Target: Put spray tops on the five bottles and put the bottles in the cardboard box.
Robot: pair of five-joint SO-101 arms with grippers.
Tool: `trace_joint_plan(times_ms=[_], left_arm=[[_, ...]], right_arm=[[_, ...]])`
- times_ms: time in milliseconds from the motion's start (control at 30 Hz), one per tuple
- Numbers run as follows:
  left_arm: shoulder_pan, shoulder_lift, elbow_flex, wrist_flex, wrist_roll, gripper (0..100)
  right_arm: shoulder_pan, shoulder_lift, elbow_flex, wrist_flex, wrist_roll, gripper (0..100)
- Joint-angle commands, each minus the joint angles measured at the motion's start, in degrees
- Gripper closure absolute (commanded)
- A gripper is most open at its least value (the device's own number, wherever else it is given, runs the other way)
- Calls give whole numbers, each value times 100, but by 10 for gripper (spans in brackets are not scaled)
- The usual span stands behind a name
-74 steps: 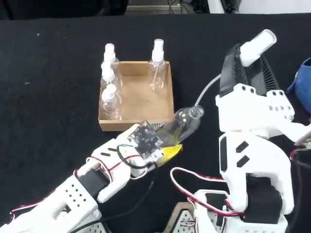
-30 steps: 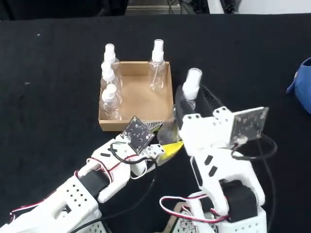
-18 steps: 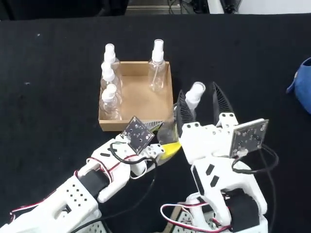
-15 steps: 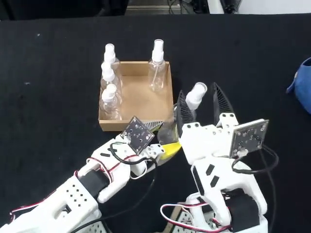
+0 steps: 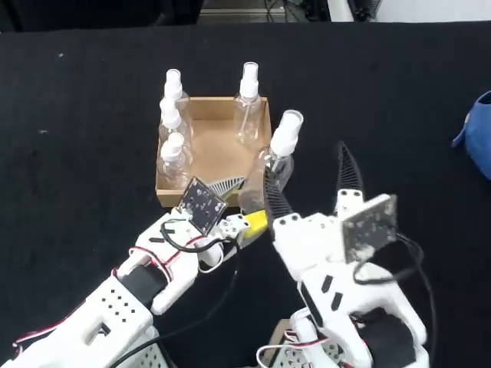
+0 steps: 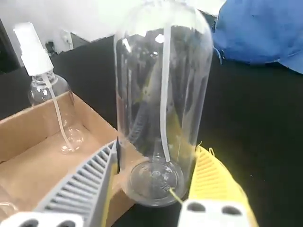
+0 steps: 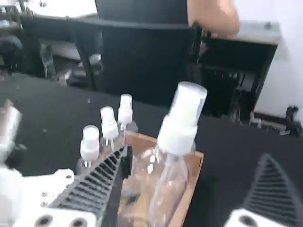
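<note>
A clear bottle (image 5: 270,170) with a white spray top (image 5: 288,130) stands tilted just off the cardboard box's (image 5: 217,196) front right corner. My left gripper (image 5: 244,204) is shut on its lower body, grey and yellow fingers on either side (image 6: 156,149). My right gripper (image 5: 308,188) is open, its black fingers spread wide beside that bottle without touching it; its wrist view shows the spray top (image 7: 182,118) between them. In the box stand three capped bottles (image 5: 173,146) along the left wall and one capped bottle (image 5: 248,103) at the back right.
A blue object (image 5: 476,134) lies at the table's right edge. The black tabletop (image 5: 92,153) stretches left of and behind the box. The box's middle floor (image 5: 219,157) is bare cardboard.
The right gripper set the spray top on the held bottle, let go, opened wide and drew back. My left gripper has shifted the bottle left, toward the box.
</note>
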Motion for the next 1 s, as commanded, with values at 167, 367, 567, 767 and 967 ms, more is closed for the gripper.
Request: trace_joint_plan(times_ms=[167,367,567,767,967], left_arm=[[-66,-114,40,-563,44,970],[514,-114,189,-589,9,970],[673,-114,242,-589,0,970],[681,-114,242,-589,0,970],[681,-114,242,-589,0,970]], right_arm=[[-79,-119,400,70,70,595],[-79,-901,954,53,79,595],[-79,-1833,1508,114,97,596],[299,-1727,1727,466,88,596],[387,-1736,1675,237,62,596]])
